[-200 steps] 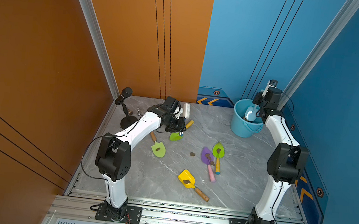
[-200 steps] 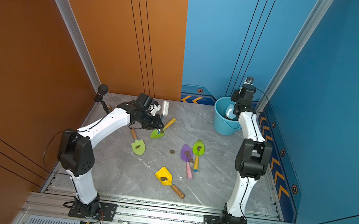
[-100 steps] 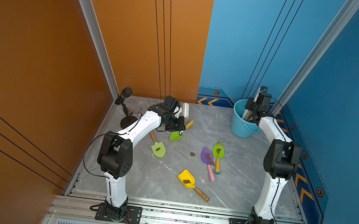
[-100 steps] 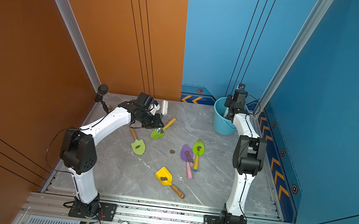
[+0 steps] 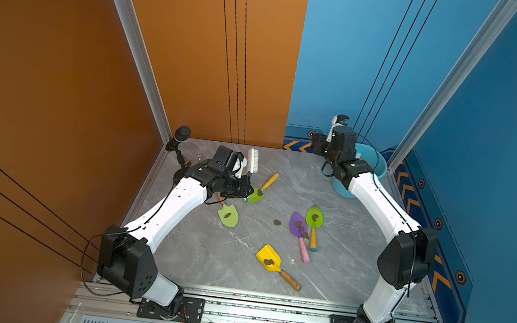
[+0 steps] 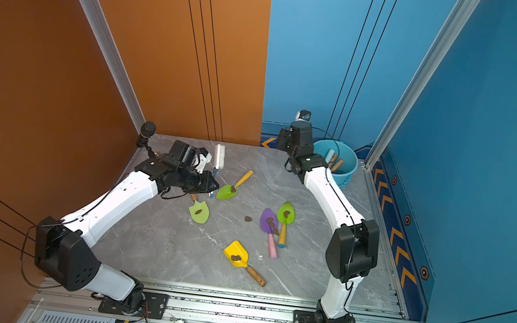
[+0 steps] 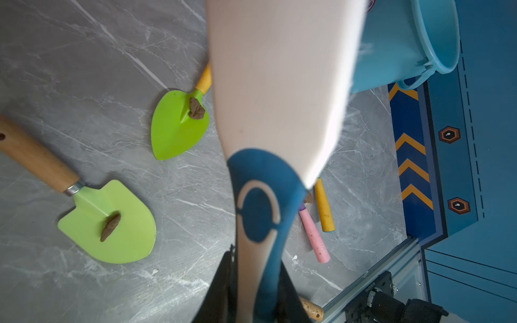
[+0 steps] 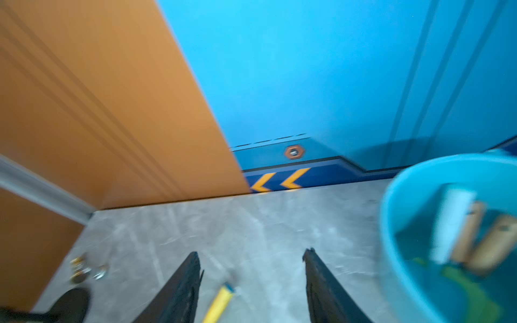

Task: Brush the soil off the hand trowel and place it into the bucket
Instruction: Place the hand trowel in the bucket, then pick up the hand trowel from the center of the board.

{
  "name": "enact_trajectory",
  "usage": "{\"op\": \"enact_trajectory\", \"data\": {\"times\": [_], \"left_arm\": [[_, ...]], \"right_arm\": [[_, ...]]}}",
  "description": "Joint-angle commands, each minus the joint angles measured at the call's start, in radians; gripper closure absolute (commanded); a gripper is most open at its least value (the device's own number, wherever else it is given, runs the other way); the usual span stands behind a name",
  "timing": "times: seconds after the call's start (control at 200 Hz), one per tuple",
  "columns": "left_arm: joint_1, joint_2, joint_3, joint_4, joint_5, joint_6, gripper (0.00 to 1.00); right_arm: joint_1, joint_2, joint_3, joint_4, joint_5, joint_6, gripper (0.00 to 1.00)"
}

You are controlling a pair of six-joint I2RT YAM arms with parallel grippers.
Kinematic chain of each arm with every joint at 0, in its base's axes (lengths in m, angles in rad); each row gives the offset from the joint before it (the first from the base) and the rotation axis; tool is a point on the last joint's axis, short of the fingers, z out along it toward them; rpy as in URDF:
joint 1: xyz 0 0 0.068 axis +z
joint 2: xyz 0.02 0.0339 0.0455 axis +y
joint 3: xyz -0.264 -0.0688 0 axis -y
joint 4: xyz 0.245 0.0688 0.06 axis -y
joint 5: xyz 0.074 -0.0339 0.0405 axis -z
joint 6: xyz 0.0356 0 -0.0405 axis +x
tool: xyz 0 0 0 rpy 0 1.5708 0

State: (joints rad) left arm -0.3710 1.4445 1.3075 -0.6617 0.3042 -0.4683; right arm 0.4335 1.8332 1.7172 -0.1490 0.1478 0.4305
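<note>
Listing the likeliest next piece first.

Green trowel (image 7: 179, 125), yellow handle: flat on the table (image 5: 205, 256), one soil lump (image 7: 196, 108) on the blade by the neck. Lies just right of the left gripper (image 7: 256, 296). Long axis runs from blade at near left to handle at far right, so the handle end faces the right arm's side. Left arm far nearer.

Left gripper: pinching the blue handle of the brush (image 5: 253, 161), white head raised above the table.

Right gripper (image 8: 252, 251): jaws spread, nothing between them, over bare table just left of the bucket (image 6: 347, 177), well apart from the green trowel.

Bucket: upright, far right corner. Contents: two wooden handles (image 6: 337, 166) and a pale-blue handle (image 6: 330, 155) leaning on the wall, something green at the bottom (blurred; the count of trowels cannot be told).

Also on the table, each bearing soil: light-green trowel (image 5: 231, 221), purple trowel (image 5: 294, 220), second green trowel (image 5: 310, 220), yellow scoop (image 5: 266, 254). One loose lump (image 5: 277, 222) lies between them.
</note>
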Motion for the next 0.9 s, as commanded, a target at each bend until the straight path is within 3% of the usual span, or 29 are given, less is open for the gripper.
{"op": "enact_trajectory", "data": {"times": [0.0,0.13,0.431,0.896], "left_arm": [[0.007,-0.073,-0.054,-0.001,-0.036,0.020,1.00],[0.010,-0.162,-0.120,-0.003,-0.086,-0.006,1.00],[0.012,-0.314,-0.201,-0.056,-0.164,-0.027,1.00],[0.017,-0.336,-0.234,-0.057,-0.202,-0.061,1.00]], "right_arm": [[0.049,0.111,-0.012,-0.022,0.051,0.171,0.41],[0.086,0.224,0.055,-0.016,-0.001,0.315,0.42],[0.110,0.467,0.177,0.058,-0.136,0.463,0.41],[0.123,0.596,0.204,0.050,-0.045,0.531,0.41]]}}
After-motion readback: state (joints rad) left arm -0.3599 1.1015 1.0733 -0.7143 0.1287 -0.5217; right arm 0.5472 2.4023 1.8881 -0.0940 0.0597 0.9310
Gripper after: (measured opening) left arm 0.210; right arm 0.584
